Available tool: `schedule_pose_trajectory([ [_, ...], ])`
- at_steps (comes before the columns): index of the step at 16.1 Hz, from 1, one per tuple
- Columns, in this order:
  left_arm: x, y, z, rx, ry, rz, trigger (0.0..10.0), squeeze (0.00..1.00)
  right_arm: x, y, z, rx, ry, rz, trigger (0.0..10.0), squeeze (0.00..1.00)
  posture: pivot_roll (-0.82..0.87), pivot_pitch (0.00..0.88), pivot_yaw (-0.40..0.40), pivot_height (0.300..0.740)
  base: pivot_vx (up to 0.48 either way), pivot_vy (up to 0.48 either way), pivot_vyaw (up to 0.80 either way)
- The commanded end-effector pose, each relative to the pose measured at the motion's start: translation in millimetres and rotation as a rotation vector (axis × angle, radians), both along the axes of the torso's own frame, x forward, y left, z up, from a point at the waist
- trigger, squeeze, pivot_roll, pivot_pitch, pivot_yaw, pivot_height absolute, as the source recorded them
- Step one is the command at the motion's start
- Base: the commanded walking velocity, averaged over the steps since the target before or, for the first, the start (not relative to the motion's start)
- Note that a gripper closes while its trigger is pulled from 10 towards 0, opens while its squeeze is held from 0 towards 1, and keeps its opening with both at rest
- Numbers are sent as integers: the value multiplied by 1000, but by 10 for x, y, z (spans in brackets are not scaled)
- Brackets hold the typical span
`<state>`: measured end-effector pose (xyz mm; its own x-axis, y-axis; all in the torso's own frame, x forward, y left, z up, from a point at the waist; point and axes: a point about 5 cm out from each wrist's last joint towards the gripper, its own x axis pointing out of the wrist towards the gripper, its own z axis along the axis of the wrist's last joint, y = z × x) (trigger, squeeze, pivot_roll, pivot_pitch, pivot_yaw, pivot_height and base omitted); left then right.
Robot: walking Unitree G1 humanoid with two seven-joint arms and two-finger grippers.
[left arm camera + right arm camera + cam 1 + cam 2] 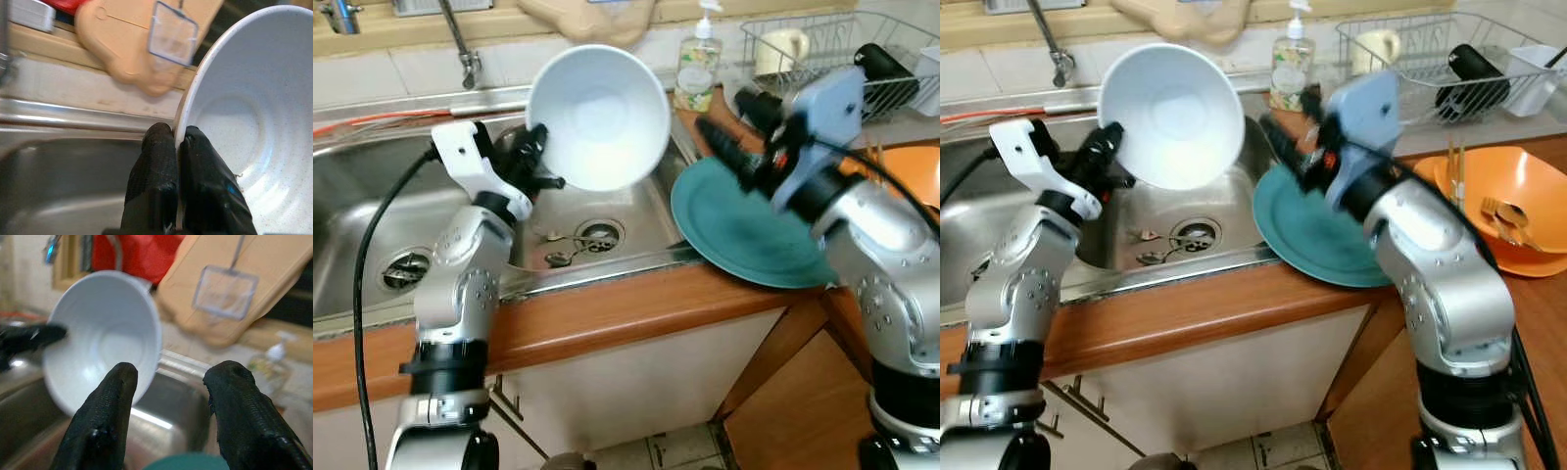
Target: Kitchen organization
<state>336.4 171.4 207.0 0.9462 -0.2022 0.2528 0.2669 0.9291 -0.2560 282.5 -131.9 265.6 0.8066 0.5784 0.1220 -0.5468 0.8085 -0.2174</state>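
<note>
1. Left silver arm rises from lower left, elbow bent, wrist w/ white housing angled up and to the robot's right.
2. Left gripper [178, 147]: two black fingers [154, 166] pinched tight on the rim of a white round bowl [599, 116], one finger each side of the rim.
3. Right silver arm comes in from the right, forearm reaching toward centre, blurred.
4. Right gripper [168, 377]: fingers spread wide apart, holding nothing.

Right gripper [729, 122]: smearing with motion blur, fingertip outlines unreadable. Teal plate [744, 235]: near rim lying in plain view. Faucet [460, 44]: running off the top edge. Dish rack [822, 39]: contents blurring; dark item inside unidentifiable. Small utensils by the sink drain [570, 245]: too small to identify.
</note>
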Motion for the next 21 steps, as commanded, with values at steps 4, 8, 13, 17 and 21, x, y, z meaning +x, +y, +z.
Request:
schedule_pose_trajectory([
  [4, 162, 27, -63, 220, 73, 87, 0, 0, -126, 85, -103, -116, 64, 120, 10000, 0, -45, 0, 68, 740, 0, 0, 0],
  [8, 316, -57, -277, 450, 202, 35, 0, 0, -220, 144, -222, -212, 124, 216, 10000, 0, -48, 0, 71, 740, 0, 0, 0],
  [13, 390, -144, -566, 575, 364, -33, 0, 0, -270, 126, -364, -290, 188, 233, 10000, 0, -54, 0, 76, 740, 0, 0, 0],
  [17, 382, -169, -714, 600, 436, -63, 4941, 0, -298, 130, -389, -316, 201, 257, 10000, 0, -57, 0, 75, 740, 0, 0, 0],
  [21, 370, -151, -814, 640, 501, -67, 10000, 0, -307, 135, -409, -333, 207, 267, 10000, 0, -55, 0, 71, 740, 0, 0, 0],
])
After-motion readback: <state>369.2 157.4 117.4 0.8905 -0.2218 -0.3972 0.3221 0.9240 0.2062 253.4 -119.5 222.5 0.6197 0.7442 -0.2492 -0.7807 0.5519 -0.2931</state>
